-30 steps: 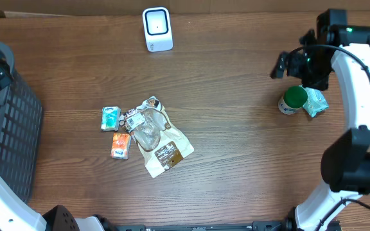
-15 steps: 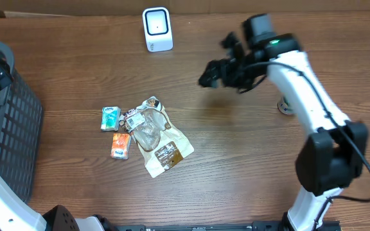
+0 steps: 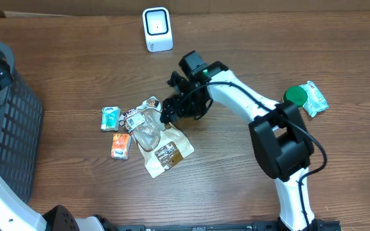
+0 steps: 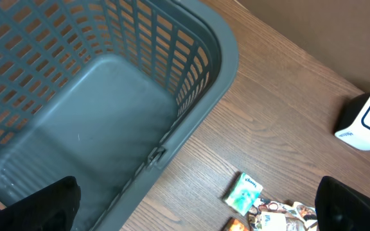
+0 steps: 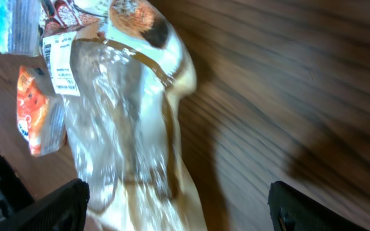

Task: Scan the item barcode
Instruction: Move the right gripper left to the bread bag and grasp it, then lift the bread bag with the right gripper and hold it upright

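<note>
The right gripper (image 3: 169, 112) hangs open over the bag (image 3: 154, 138), frame centre; its white label (image 5: 59, 61) is too blurred to read. The left gripper (image 4: 198, 206) is open above the basket (image 4: 218, 58).

Even, fairly bright light falls from above and leaves soft shadows on the wooden table (image 3: 223, 186). The right wrist view is blurred by motion, with glare on the clear plastic bag (image 5: 121, 128).

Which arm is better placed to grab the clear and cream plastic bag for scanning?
Right. The right gripper hangs open just beside the clear and cream plastic bag, while the left gripper is away over the grey plastic basket.
</note>
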`<state>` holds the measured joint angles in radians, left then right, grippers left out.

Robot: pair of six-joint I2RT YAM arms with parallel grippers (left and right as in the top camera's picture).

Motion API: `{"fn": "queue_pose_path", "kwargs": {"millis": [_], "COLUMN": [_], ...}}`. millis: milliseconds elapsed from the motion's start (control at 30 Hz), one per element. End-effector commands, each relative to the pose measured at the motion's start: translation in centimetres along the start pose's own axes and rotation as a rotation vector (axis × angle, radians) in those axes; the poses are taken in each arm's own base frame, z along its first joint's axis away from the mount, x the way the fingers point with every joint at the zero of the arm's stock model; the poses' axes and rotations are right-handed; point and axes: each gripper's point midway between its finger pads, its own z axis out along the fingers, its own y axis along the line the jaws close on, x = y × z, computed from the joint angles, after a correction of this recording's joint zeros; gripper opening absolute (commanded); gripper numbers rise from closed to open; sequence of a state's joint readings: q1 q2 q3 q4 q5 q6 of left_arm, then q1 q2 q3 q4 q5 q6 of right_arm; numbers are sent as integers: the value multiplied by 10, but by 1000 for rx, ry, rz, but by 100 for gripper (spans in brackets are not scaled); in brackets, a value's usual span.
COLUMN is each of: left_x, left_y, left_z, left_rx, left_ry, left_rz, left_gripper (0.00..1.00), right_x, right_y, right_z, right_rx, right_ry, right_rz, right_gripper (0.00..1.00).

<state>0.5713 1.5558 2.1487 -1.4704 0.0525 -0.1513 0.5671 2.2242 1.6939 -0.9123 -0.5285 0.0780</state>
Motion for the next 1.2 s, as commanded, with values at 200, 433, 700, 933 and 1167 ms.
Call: {"fn": "queue_pose_path", "kwargs": {"millis": [200, 433, 700, 933, 1167], "left_x": [-3, -3, -3, -3, -3], "left_y": [0, 0, 0, 0, 0], "left_z": [-6, -6, -6, -6, -6], "left_rx": [1, 1, 1, 1, 1], "left_ry": [-22, -22, -22, -22, -22], "left_rz": [-11, -11, -11, -11, -11], "left_gripper": [99, 100, 100, 100, 100], "right_x": [22, 29, 21, -4, -8], "right_y": [3, -14, -22, -12, -3], "right_z": [61, 79, 63, 4, -52], "right_rx": [128, 216, 219, 201, 162], "right_ry": [88, 110, 98, 55, -5], "right_rz": [-118, -44, 25, 72, 107], "right_gripper": [80, 34, 4, 4, 4]}}
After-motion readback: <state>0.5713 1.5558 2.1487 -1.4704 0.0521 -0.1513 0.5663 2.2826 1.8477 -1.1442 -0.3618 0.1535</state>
